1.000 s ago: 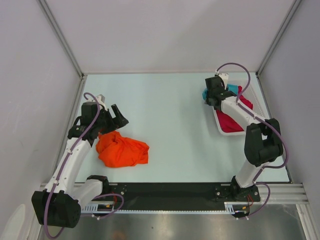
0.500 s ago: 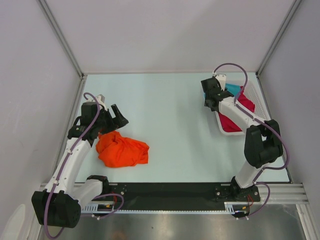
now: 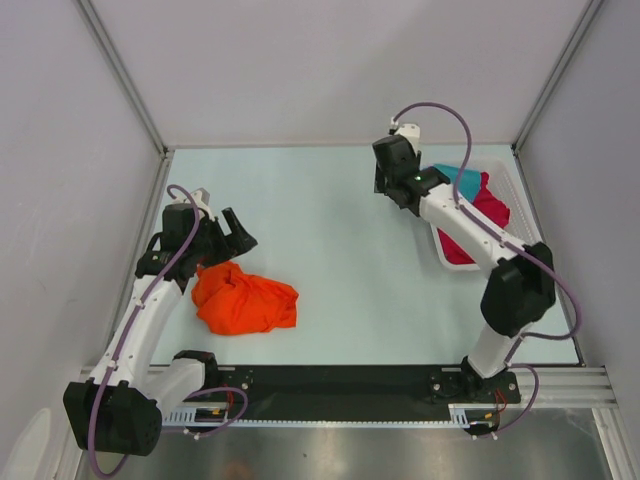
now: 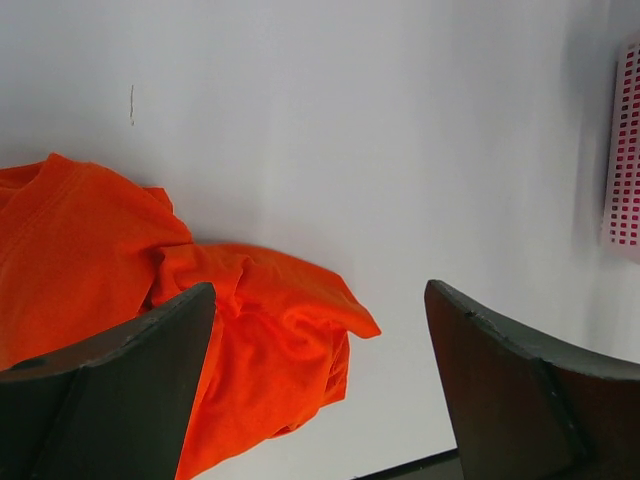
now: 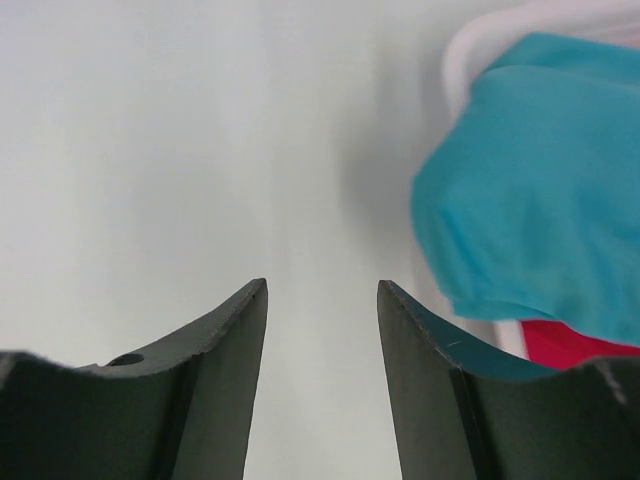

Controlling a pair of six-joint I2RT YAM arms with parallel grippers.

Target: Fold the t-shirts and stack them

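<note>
The orange t-shirt (image 3: 243,300) lies crumpled on the table at the front left; it also shows in the left wrist view (image 4: 100,250). My left gripper (image 3: 237,228) is open and empty, just above and behind it (image 4: 320,300). The teal t-shirt (image 3: 462,179) and the magenta t-shirt (image 3: 482,212) lie bunched in the white basket (image 3: 438,246) at the back right. My right gripper (image 3: 386,188) is open and empty over bare table, left of the basket. In the right wrist view the jaws (image 5: 322,285) stand apart, with the teal shirt (image 5: 530,180) to their right.
Grey walls and metal posts close in the table on three sides. The basket rim (image 5: 470,40) curves behind the teal shirt. The basket's slotted wall (image 4: 622,150) shows at the far right of the left wrist view. A black strip runs along the near edge (image 3: 340,380).
My right gripper has moved left, off the teal shirt and the basket, out over bare table. The teal shirt stayed in the basket. The left arm has not moved.
</note>
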